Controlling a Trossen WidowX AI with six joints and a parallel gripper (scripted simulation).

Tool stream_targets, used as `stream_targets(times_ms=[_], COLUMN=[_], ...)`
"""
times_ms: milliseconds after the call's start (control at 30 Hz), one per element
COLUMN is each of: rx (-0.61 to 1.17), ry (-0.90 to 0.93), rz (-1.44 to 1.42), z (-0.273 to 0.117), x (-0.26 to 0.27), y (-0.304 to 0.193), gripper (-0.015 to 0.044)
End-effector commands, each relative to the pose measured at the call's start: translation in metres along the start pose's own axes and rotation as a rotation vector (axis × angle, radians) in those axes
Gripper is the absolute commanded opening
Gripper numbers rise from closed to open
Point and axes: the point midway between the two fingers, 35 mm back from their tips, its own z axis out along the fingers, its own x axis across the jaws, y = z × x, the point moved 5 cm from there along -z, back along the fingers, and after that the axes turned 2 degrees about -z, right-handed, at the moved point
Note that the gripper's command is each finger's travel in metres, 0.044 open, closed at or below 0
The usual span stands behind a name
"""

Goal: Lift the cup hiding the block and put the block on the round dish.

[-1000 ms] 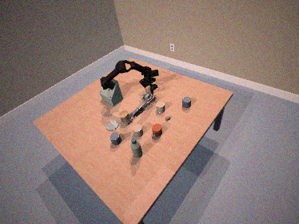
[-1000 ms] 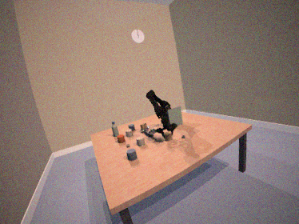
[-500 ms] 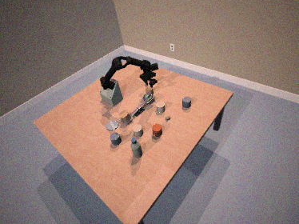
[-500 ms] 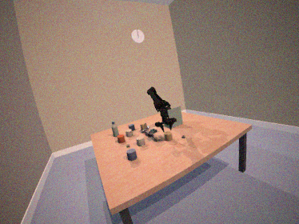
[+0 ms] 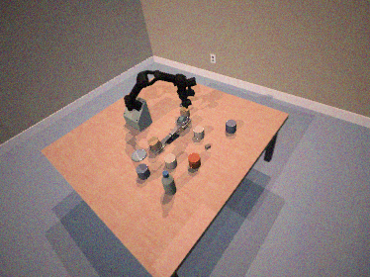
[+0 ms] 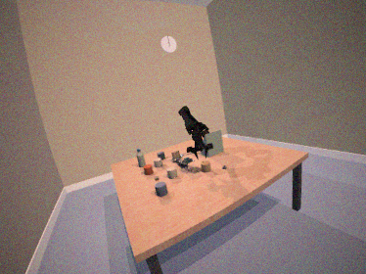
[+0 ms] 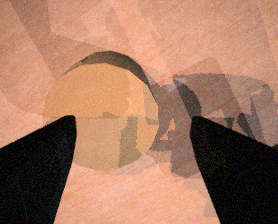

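A tan cup (image 5: 185,111) (image 6: 205,166) (image 7: 102,95) stands on the table just beyond the far end of the balance (image 5: 172,138) (image 6: 185,162). My gripper (image 5: 186,104) (image 6: 202,155) is open above this cup, touching nothing. In the wrist view the cup is left of centre between the fingertips. The balance's far pan shows in the top view with no cup on it; whether a block lies there is too small to tell. The other tan cup (image 5: 154,144) (image 6: 175,155) stands at the near end. The round dish (image 5: 138,154) lies beside it, with nothing seen on it.
Two pale cups (image 5: 198,133) (image 5: 170,161), a red cup (image 5: 194,160) (image 6: 148,169), two blue cups (image 5: 231,127) (image 5: 142,171) and a bottle (image 5: 169,183) (image 6: 141,158) stand around the balance. A small dark piece (image 5: 208,146) (image 6: 157,178) lies near the red cup. Another small dark thing (image 6: 224,166) lies beyond the far cup.
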Motion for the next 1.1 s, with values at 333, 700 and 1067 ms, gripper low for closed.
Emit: stream_targets(times_ms=[333,700,1067], rx=[0.011,0.017,0.022], ry=[-0.01,-0.02,-0.033], rz=[0.466,0.847,1.227], z=[-0.009,-0.016,-0.022], x=[-0.024,-0.042,-0.06], y=[-0.008,-0.016,-0.024], gripper=[0.026,0.026,0.026])
